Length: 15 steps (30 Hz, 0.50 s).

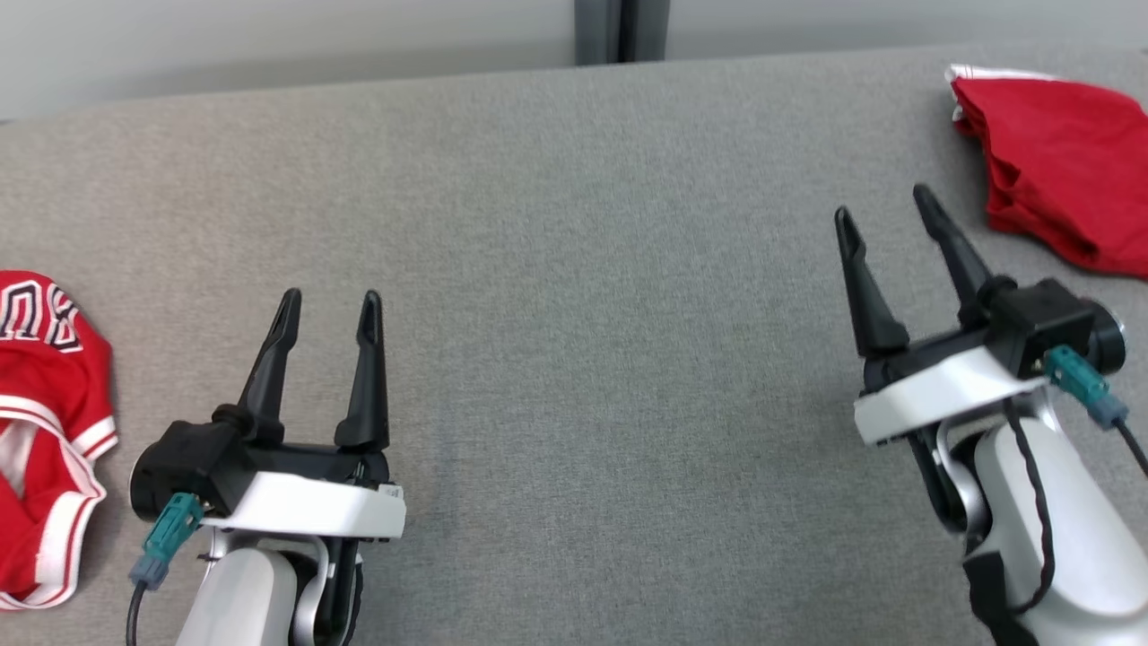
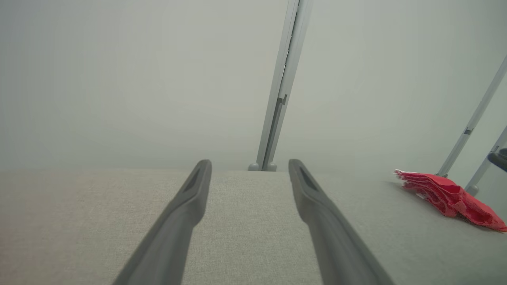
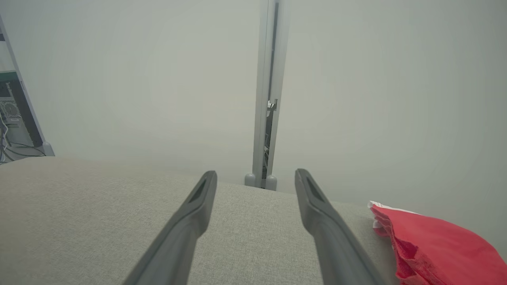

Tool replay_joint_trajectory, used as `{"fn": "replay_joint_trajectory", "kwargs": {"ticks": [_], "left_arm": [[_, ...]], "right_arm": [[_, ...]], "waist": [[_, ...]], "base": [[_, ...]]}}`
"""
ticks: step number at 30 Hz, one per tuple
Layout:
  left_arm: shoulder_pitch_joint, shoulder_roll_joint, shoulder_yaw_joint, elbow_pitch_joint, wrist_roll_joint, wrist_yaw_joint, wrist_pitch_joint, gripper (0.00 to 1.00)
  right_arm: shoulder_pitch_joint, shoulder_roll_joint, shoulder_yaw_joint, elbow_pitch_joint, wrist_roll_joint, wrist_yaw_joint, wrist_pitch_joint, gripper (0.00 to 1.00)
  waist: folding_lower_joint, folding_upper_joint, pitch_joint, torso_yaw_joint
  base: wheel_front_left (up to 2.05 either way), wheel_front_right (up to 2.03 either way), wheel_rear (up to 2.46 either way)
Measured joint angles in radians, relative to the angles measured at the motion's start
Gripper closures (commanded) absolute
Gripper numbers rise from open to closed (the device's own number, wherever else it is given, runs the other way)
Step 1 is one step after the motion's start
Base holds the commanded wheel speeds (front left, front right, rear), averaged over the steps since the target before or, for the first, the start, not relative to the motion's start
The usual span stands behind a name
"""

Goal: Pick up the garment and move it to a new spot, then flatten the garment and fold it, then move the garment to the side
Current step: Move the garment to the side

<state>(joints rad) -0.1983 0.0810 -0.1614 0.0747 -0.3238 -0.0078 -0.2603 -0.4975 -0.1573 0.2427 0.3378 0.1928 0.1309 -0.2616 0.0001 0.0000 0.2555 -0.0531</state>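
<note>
A crumpled red garment (image 1: 45,431) with white trim and lettering lies at the left edge of the grey cloth-covered table (image 1: 583,269). My left gripper (image 1: 331,298) hovers open and empty just to its right, not touching it. A second red garment (image 1: 1058,179), folded into a compact pile, rests at the far right corner. My right gripper (image 1: 882,203) stands open and empty to the left of that pile, apart from it. The left wrist view shows my left gripper (image 2: 249,163) open over bare cloth with the red pile (image 2: 447,194) at the right. My right gripper (image 3: 255,173) has the pile (image 3: 435,245) close at its lower right.
A pale wall with a grey vertical post (image 1: 621,31) runs behind the table's far edge. Shelving with cables (image 3: 10,118) stands off the table at the left of the right wrist view. Broad bare cloth lies between the two grippers.
</note>
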Motion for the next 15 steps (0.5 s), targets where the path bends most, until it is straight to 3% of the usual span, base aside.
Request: {"fn": "replay_joint_trajectory", "kwargs": {"ticks": [10,15], "left_arm": [[0.123,-0.023,0.069,0.001,0.038,-0.029,-0.003,0.00],[0.180,-0.028,0.108,-0.006,0.059,-0.046,-0.003,0.00]], "right_arm": [[0.209,0.017,-0.006,-0.114,0.031,0.000,0.000,0.00],[0.307,0.025,-0.055,-0.141,0.059,0.000,0.000,0.00]], "waist": [[-0.0001,0.0000,-0.127,0.040],[-0.0001,0.0000,-0.175,0.053]], "base": [[0.00,0.00,0.00],[0.00,0.00,0.00]]}}
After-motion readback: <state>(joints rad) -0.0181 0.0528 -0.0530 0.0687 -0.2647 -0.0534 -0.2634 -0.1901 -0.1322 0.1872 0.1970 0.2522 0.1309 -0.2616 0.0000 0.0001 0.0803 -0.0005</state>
